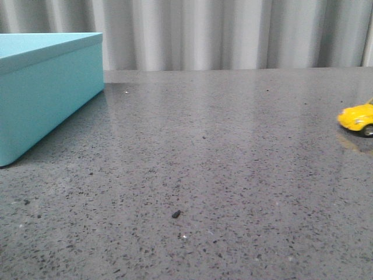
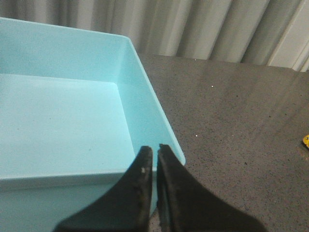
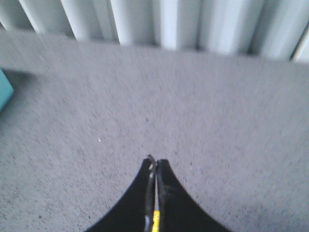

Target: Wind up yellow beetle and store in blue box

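Observation:
The yellow beetle (image 1: 356,118) stands on the table at the far right edge of the front view, partly cut off. A speck of it shows in the left wrist view (image 2: 306,140). The blue box (image 1: 41,87) stands at the far left; in the left wrist view (image 2: 63,121) it is open on top and looks empty inside. My left gripper (image 2: 155,147) is shut and empty, above the box's near corner. My right gripper (image 3: 155,161) is shut over bare table; a thin yellow sliver (image 3: 156,220) shows in the slit low between its fingers. Neither gripper shows in the front view.
The grey speckled table (image 1: 204,175) runs between box and beetle, with a small dark crumb (image 1: 176,214) near the front. A pale pleated curtain (image 1: 233,35) hangs behind the table's far edge. A corner of the box (image 3: 5,92) shows in the right wrist view.

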